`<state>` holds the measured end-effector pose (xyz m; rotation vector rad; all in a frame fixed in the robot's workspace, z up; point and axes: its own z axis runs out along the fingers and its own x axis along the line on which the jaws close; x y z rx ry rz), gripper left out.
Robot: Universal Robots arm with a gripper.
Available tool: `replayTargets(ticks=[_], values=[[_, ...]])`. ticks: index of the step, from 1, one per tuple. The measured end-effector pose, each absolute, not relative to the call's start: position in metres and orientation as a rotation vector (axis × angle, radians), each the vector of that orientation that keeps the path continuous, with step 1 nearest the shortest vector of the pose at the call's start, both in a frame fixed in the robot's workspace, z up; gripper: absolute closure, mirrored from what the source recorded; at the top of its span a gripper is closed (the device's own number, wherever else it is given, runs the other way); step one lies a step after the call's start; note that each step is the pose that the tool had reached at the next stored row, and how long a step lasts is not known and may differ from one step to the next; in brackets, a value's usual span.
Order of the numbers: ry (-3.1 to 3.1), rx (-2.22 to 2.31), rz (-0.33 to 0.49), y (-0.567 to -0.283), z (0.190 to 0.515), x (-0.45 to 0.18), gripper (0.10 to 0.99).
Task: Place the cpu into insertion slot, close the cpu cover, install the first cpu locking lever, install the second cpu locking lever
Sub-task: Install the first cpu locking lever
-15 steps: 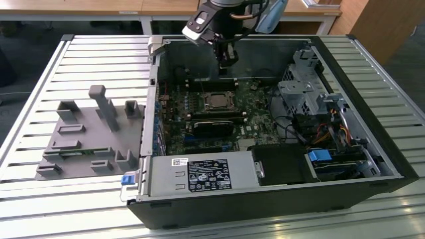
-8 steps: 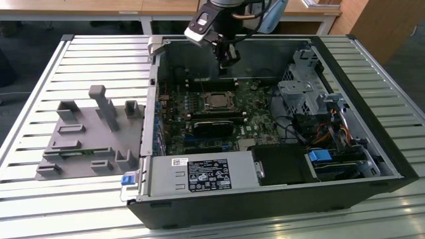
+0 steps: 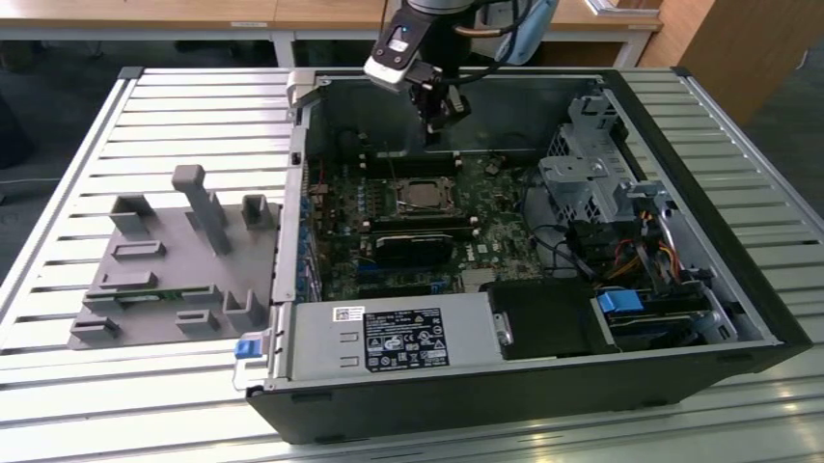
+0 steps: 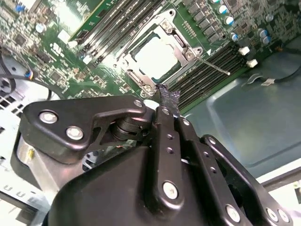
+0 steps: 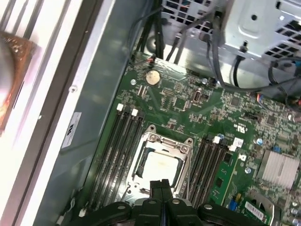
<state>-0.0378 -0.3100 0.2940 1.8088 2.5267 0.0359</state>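
Presently hovering with gripper point(image 4: 164, 95) pinched shut and empty above the cpu cover point(image 4: 184, 51), lying closed around the cpu point(image 4: 155, 57) on the motherboard point(image 4: 61, 52). Seemingly working the first locking lever point(image 4: 214, 66), jutting loose alongside, calling for fine aim on thin wire. Farther off, carrying print, a white label point(image 3: 401, 340).

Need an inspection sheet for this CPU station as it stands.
Surface: slatted metal table carrying the open PC case.
Job's things: cpu seated; cpu cover lying flat around it; thin lever juts out beside it.
Clutter: grey fixture beside the case.
Grippers: claw shut, empty, above the cpu.
Cables: coloured bundle inside the case, exterior view's right.
Surroundings: wooden desks behind.
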Motion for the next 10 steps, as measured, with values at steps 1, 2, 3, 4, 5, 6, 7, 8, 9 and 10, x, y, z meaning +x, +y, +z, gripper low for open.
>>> replayTargets(ticks=[1, 2, 3, 4, 5, 6, 7, 8, 9, 10], values=[[2.541, 1.789, 0.036, -0.3100, 0.2940, -0.0378, 0.980], [2.556, 1.767, 0.037, -0.3100, 0.2940, -0.0378, 0.980], [2.571, 1.746, 0.037, -0.3100, 0.2939, -0.0378, 0.980], [2.587, 1.723, 0.038, -0.3100, 0.2940, -0.0378, 0.980], [2.603, 1.700, 0.038, -0.3100, 0.2939, -0.0378, 0.980], [2.618, 1.676, 0.039, -0.3100, 0.2940, -0.0378, 0.980], [2.633, 1.653, 0.039, -0.3100, 0.2939, -0.0378, 0.980], [2.649, 1.628, 0.040, -0.3100, 0.2939, -0.0378, 0.980], [2.664, 1.604, 0.040, -0.3100, 0.2939, -0.0378, 0.980], [2.678, 1.580, 0.041, -0.3100, 0.2939, -0.0378, 0.980]])
